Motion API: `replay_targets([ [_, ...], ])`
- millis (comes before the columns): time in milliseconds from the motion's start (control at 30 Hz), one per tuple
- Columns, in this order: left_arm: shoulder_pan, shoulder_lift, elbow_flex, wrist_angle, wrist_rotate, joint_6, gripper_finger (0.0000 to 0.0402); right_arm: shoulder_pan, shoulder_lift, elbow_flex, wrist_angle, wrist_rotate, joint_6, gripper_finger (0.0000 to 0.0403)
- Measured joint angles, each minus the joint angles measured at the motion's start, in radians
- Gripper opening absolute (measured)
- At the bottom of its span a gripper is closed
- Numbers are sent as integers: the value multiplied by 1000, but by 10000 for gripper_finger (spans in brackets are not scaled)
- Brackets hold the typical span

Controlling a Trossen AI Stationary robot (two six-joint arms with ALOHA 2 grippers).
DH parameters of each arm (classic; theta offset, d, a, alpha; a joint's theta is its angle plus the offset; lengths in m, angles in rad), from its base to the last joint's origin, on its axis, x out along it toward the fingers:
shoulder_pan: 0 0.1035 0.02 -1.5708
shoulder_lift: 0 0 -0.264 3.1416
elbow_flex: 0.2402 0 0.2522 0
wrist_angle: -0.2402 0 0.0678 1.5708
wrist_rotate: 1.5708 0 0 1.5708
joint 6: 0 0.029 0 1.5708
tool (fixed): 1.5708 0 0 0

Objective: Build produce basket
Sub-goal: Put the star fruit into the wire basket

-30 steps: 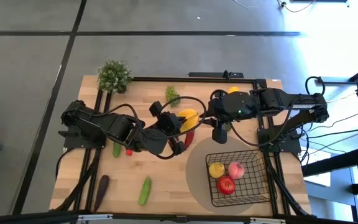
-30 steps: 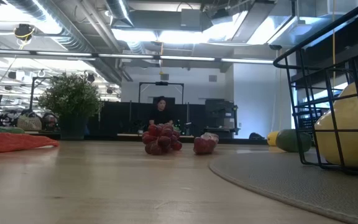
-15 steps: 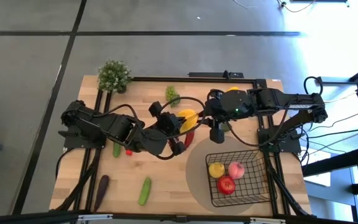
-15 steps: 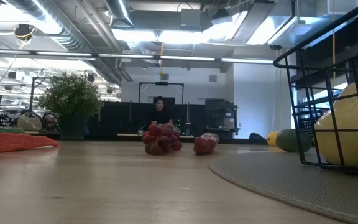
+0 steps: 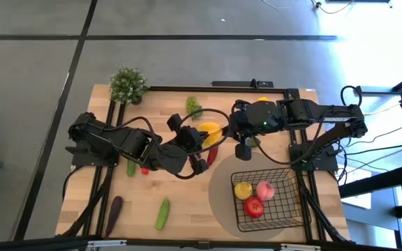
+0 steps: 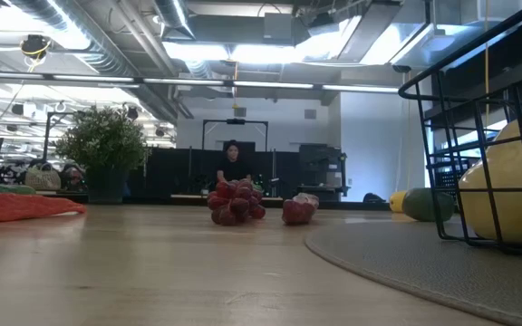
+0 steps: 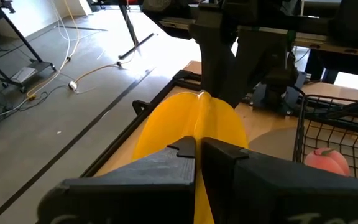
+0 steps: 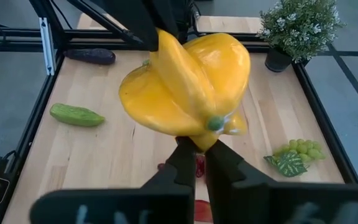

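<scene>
Handover step, judged from the grips. My left gripper (image 5: 202,148), mid-table, is clamped on the yellow pepper-like fruit (image 8: 185,90); my right gripper (image 8: 194,163), close beside the left, has pinched its stem end. Next: the left should let go, and the right should carry it to the basket (image 5: 290,209) at the near right corner, which holds three fruits. The overhead view partly hides the fruit between the grippers.

Grey floor (image 5: 187,56) around the table; ceiling lights (image 6: 243,52) over a dark counter (image 6: 188,177).
</scene>
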Motion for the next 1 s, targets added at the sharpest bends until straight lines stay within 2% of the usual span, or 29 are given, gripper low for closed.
replay_targets([
  [167,0,-1,0,3,7,16,3,0,0,0,0,-3,0,4],
  [467,17,-1,0,12,49,12,70,0,1,0,11,-10,-1,1],
  [667,14,0,0,10,47,71,83,0,0,0,8,3,-13,0],
  [767,-4,1,0,11,12,138,83,1,-2,0,-9,34,-19,0],
  [1000,-39,1,0,11,-90,175,84,0,-6,0,-39,39,-21,0],
])
